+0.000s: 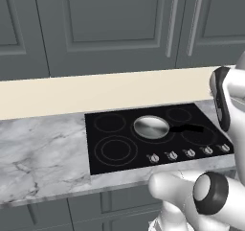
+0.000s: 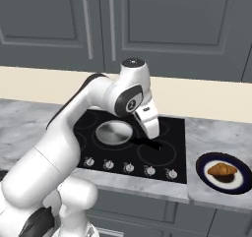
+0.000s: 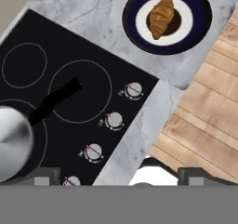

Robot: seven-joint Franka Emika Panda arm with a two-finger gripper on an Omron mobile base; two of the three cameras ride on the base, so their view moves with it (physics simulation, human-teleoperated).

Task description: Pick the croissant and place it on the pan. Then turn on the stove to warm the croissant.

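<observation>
Jaws (image 3: 118,174) spread wide — croissant (image 3: 161,16) on plate (image 3: 200,32), no labels legible.

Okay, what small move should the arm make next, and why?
Probably swing the open gripper right, over the croissant. It lies untouched on the blue-rimmed plate on the counter beside the stove, and the pan sits empty.

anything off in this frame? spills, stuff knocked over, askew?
Nothing stands out. The croissant sits whole on its plate on the counter right of the stove; the pan lies flat on a burner, empty.
</observation>
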